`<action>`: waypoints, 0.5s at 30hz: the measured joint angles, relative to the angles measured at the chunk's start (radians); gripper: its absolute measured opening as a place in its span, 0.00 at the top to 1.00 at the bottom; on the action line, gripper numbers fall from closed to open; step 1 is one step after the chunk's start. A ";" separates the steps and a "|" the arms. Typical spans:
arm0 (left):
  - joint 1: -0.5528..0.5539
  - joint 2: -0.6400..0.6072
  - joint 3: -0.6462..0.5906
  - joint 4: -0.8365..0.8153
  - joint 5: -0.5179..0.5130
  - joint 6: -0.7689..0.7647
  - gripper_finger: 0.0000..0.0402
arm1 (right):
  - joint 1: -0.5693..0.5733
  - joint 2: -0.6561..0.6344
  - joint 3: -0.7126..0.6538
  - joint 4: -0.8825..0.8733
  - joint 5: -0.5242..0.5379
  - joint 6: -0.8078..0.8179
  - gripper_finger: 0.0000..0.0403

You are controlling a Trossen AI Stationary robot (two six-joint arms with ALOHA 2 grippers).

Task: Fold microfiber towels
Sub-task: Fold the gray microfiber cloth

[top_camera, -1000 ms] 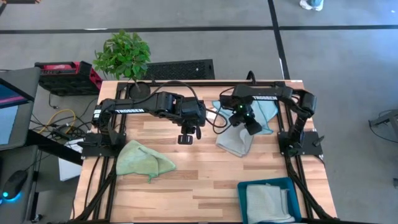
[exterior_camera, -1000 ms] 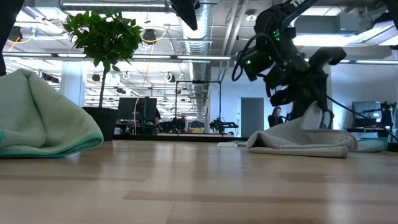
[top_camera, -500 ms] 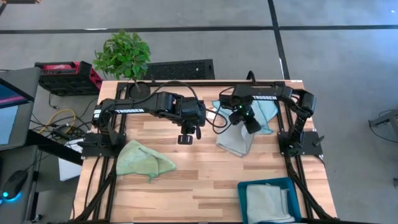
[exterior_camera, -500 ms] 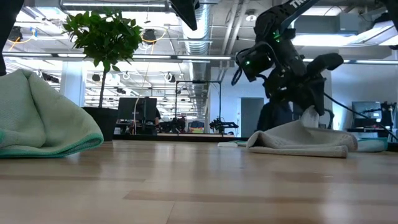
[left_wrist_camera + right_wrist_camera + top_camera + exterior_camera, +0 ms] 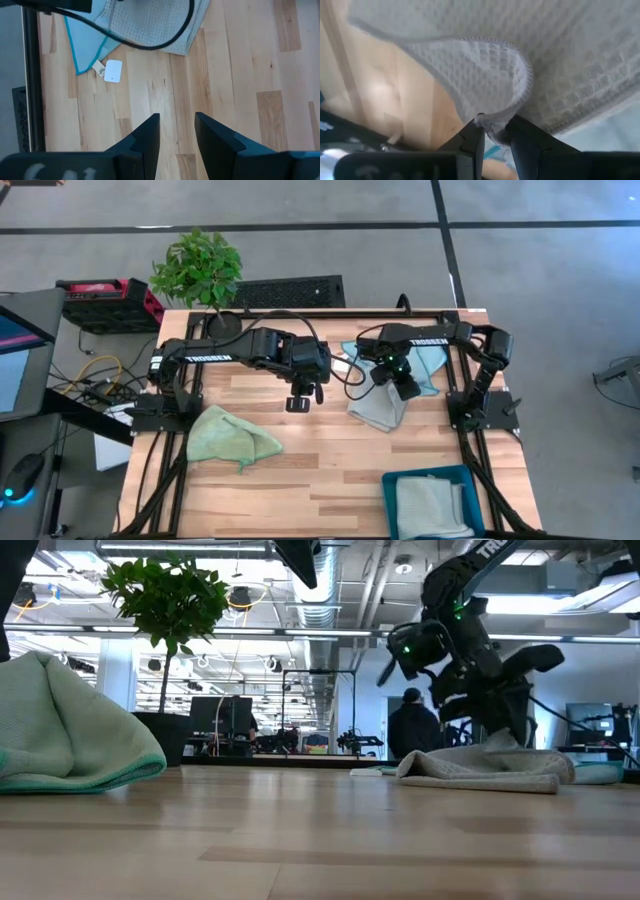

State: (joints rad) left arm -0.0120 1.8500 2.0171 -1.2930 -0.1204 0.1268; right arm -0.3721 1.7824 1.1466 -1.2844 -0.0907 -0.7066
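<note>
The right gripper [image 5: 492, 131] pinches the hem of the grey towel [image 5: 380, 408], whose body trails on the tabletop [image 5: 330, 450] beneath it; the left gripper [image 5: 176, 131], spread and empty, hangs high over bare wood

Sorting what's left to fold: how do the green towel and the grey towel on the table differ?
The green towel lies bunched, untouched, at the table's left side; the grey towel lies right of centre, partly over the blue towel. The right gripper pinches the grey towel's edge; the open left gripper hangs over bare wood. Both are unfolded.
</note>
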 joint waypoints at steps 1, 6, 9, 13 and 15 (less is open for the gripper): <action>0.000 0.000 0.000 0.000 0.000 0.000 0.71 | -0.005 -0.001 -0.012 -0.005 0.005 0.005 0.74; 0.000 0.000 0.000 0.000 0.000 0.000 0.71 | -0.030 -0.003 -0.059 0.007 0.050 0.009 0.74; 0.000 0.000 0.000 0.000 0.000 0.000 0.71 | -0.032 -0.006 -0.068 0.037 0.050 0.003 0.74; 0.000 0.000 0.000 0.000 0.000 0.000 0.71 | -0.032 -0.069 -0.069 0.086 0.044 0.001 0.74; 0.000 0.000 0.000 0.000 0.000 0.000 0.71 | -0.032 -0.111 -0.069 0.104 0.041 0.001 0.74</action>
State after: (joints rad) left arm -0.0120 1.8500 2.0171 -1.2929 -0.1200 0.1268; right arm -0.4042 1.6714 1.0779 -1.1799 -0.0498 -0.7059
